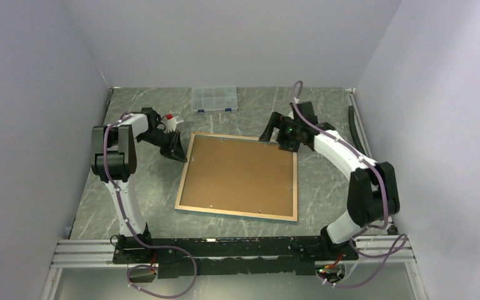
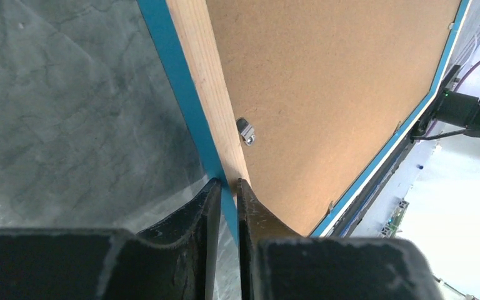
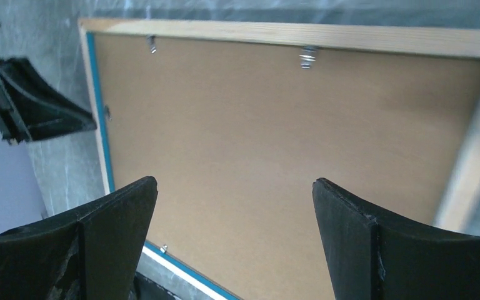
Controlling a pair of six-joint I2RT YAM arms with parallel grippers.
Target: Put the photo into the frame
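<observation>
Two claws are at the frame point(image 1: 236, 214), back-up on the desk point(image 1: 162, 222): the left claw point(image 2: 227, 185) only touches its thin left rim, which could slip free on lifting, while the right claw point(image 3: 233, 182) hovers spread.

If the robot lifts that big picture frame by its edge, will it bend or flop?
Probably it stays stiff: the frame has a wooden rim all round. It might tip or twist, since the left tool just touches one thin edge.
</observation>
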